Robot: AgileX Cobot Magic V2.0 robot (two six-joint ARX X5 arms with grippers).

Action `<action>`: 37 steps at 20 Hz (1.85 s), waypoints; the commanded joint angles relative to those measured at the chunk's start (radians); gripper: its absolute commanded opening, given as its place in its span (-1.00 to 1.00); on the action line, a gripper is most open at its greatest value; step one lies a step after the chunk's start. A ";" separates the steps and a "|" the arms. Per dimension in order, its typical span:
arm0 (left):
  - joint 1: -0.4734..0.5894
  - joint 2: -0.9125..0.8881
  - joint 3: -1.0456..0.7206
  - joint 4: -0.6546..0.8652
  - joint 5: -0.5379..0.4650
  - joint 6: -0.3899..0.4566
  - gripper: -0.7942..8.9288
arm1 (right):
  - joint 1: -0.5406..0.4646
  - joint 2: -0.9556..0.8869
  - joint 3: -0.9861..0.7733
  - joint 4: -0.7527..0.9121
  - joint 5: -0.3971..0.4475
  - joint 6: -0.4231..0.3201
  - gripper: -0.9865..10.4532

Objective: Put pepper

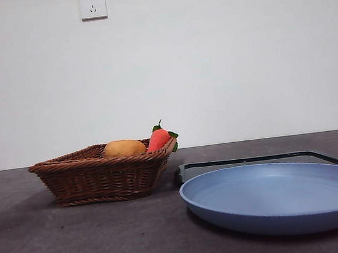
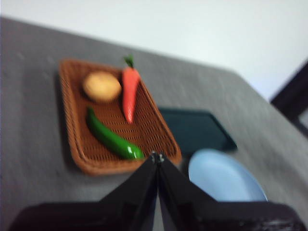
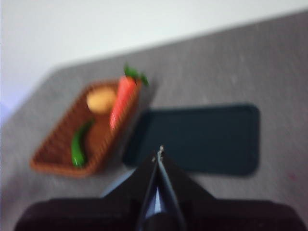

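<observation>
Evidently, no grasp had yet been made. The pepper (image 2: 111, 137) lay flat in the wicker basket (image 2: 72, 134), along the side nearer the left arm, with the carrot (image 2: 129, 94) and the yellow-brown lump (image 2: 101, 86) farther in and apart from it. From the front, the basket wall hid the pepper entirely; only the lump and the carrot top showed above the rim.

The left gripper (image 2: 156, 158) hung above the table, short of the basket's near edge, jaws pressed together and holding nothing. The right gripper (image 3: 159, 153) hung short of the dark tray (image 3: 202, 137), jaws likewise together and empty. Neither arm showed in the front view.

The blue plate (image 1: 278, 209) stood bare beside the basket, in front of the dark tray, and appeared the likely destination.

Step in hand, by judgement: approach, before pickup. The next move would call for one gripper, probably the right, to part its jaws, descend over the pepper's middle across its length, and close without catching the weave or the carrot.
</observation>
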 commanded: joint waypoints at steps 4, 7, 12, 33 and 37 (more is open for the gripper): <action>-0.001 0.144 0.148 -0.253 0.051 0.266 -0.82 | 0.003 0.106 0.182 -0.333 -0.001 -0.232 -0.82; -0.010 0.187 0.194 -0.340 0.048 0.315 -0.82 | 0.003 0.140 0.217 -0.441 -0.001 -0.278 -0.82; -0.013 0.195 0.203 -0.352 0.050 0.310 -0.68 | 0.002 0.171 0.217 -0.476 -0.001 -0.281 -0.76; -0.013 0.195 0.203 -0.348 0.051 0.303 -0.17 | 0.037 0.823 0.217 -0.231 0.000 -0.255 -0.31; -0.013 0.195 0.203 -0.344 0.050 0.303 -0.17 | 0.057 0.948 0.217 -0.173 0.002 -0.257 -0.31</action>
